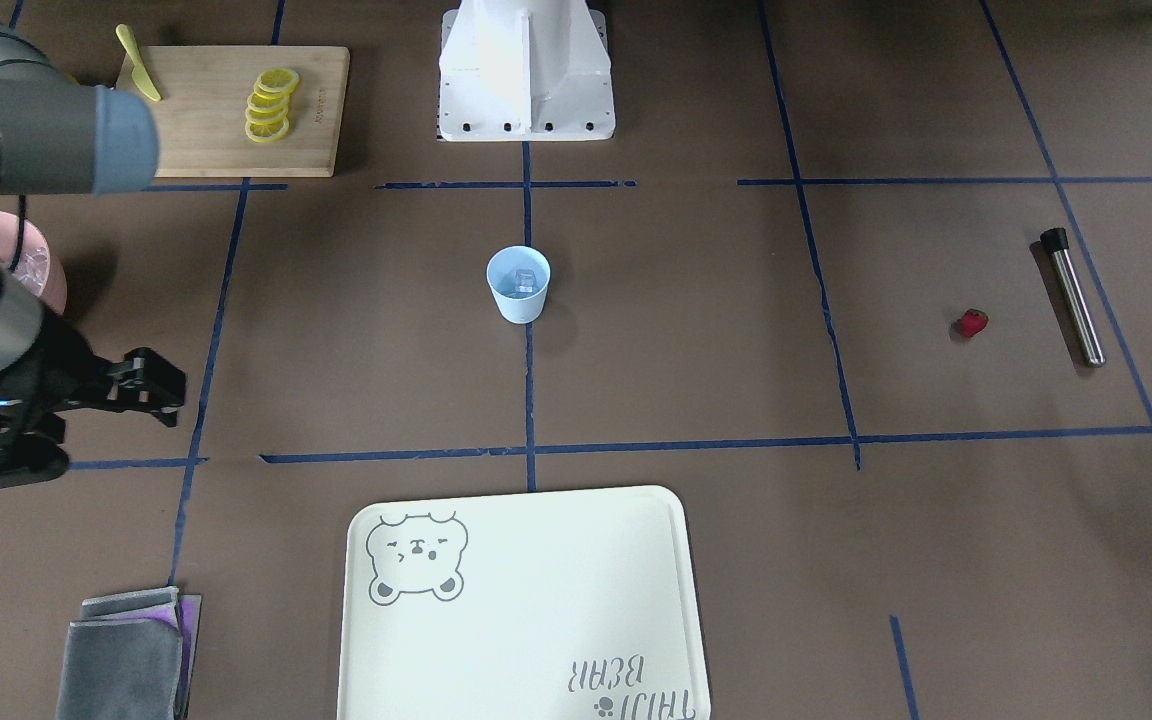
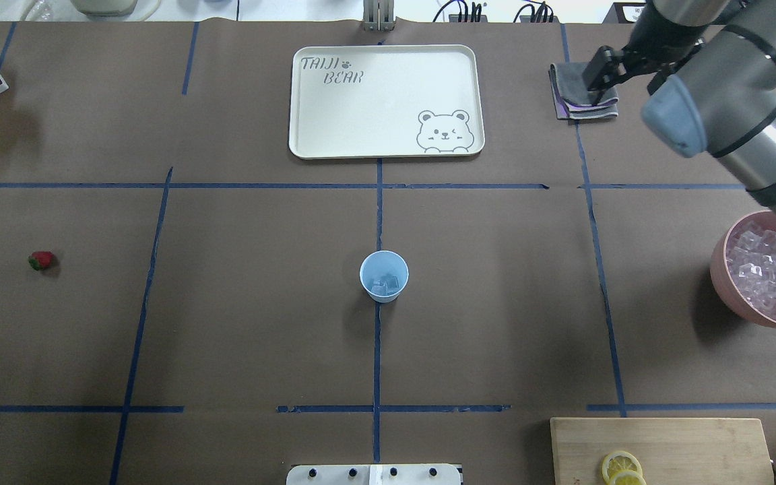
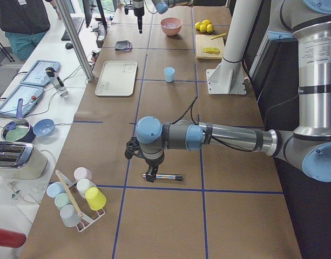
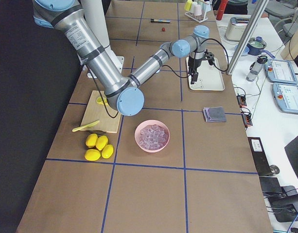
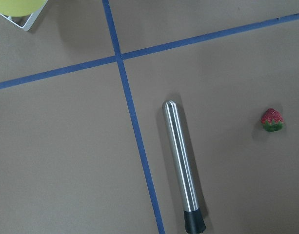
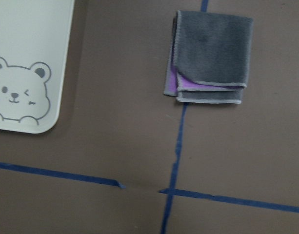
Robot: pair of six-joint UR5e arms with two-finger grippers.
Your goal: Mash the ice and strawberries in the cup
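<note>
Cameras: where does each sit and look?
Front-facing: across the table, facing the robot's base; right arm at left.
Overhead: behind the robot, looking down on the cup; right arm at right.
Exterior left: table's end; left arm over the steel rod.
Exterior right: opposite end; pink bowl near, right arm beyond.
Left wrist: down on rod, strawberry; no body.
Right wrist: down on cloth, tray; no body.
Front-facing and overhead share the cup.

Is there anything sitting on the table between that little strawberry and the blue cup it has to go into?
Nothing visible. Only bare table and a blue tape line lie between the strawberry and the cup. The metal rod lies beyond the strawberry, away from the cup.
</note>
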